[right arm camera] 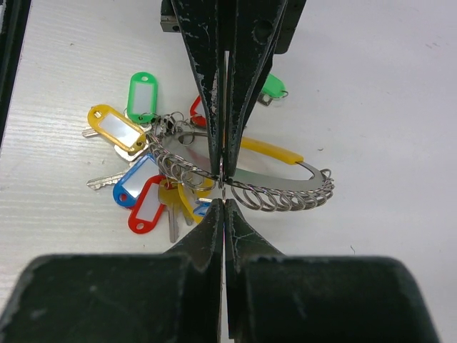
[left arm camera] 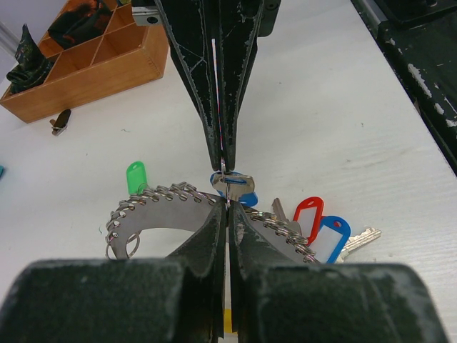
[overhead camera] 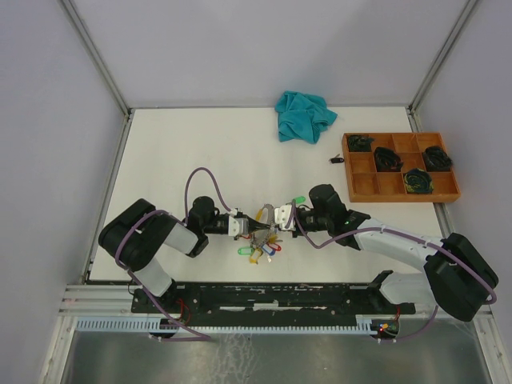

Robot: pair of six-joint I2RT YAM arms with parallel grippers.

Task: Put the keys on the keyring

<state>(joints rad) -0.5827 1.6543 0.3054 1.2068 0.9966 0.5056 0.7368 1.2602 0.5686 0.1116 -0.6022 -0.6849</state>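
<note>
The keyring (right arm camera: 285,196) is a silver crescent strung with small wire loops, lying between the arms (left arm camera: 153,196). My left gripper (left arm camera: 227,204) is shut, its tips pinching the keyring's arc. My right gripper (right arm camera: 223,200) faces it tip to tip, shut on the thin loop of a key with a blue tag (left arm camera: 243,194). Several keys lie bunched at one end of the keyring, with green (right arm camera: 141,93), yellow (right arm camera: 114,127), blue (right arm camera: 136,187) and red (right arm camera: 146,207) tags. In the top view both grippers, left (overhead camera: 253,230) and right (overhead camera: 267,226), meet above the keys (overhead camera: 262,250).
A wooden compartment tray (overhead camera: 400,136) holding dark items stands at the right rear. A teal cloth (overhead camera: 304,116) lies at the back, and a small dark clip (overhead camera: 336,159) next to the tray. A loose green tag (overhead camera: 299,200) rests by the right wrist. A black rail (overhead camera: 272,296) runs along the near edge.
</note>
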